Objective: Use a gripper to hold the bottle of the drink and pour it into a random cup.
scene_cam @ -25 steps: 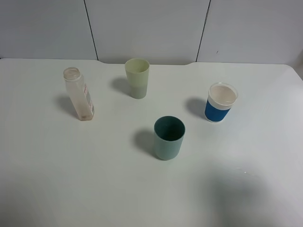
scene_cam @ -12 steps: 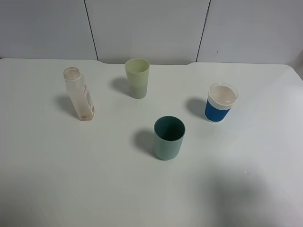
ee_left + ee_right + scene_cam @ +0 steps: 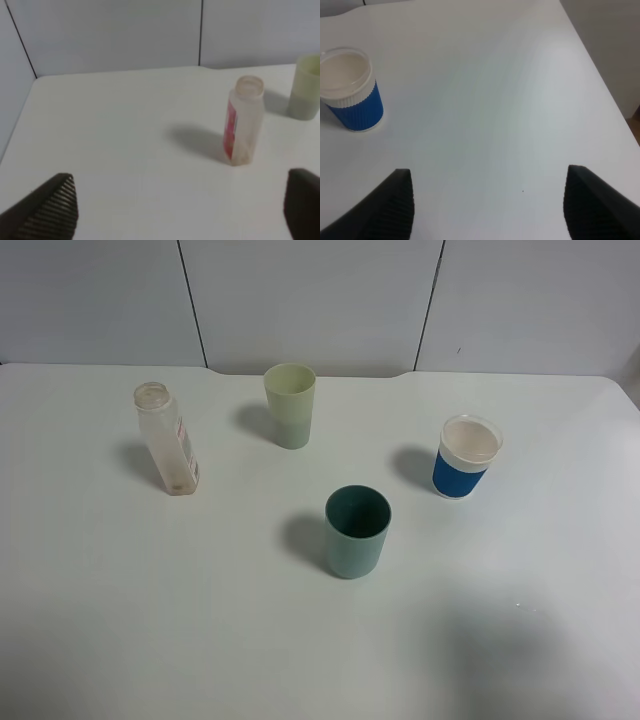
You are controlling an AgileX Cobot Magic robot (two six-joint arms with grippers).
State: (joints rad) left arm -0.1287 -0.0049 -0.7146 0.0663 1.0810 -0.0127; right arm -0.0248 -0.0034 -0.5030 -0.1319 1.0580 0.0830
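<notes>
The clear bottle (image 3: 167, 440) with a red-and-white label stands uncapped at the table's left, and only a faint reddish tint of drink shows near its base. The pale yellow-green cup (image 3: 290, 405) stands upright behind the middle. Neither gripper shows in the exterior high view. In the left wrist view my left gripper (image 3: 175, 215) is open, its dark ribbed fingers (image 3: 47, 210) wide apart, well short of the bottle (image 3: 243, 122), with the cup (image 3: 306, 87) beyond it. My right gripper (image 3: 490, 210) is open and empty.
A wider teal cup (image 3: 357, 530) stands near the middle of the white table (image 3: 150, 620). A white-rimmed blue cup (image 3: 467, 456) stands at the right and also shows in the right wrist view (image 3: 351, 90). The table's right edge (image 3: 600, 75) is close to the right gripper.
</notes>
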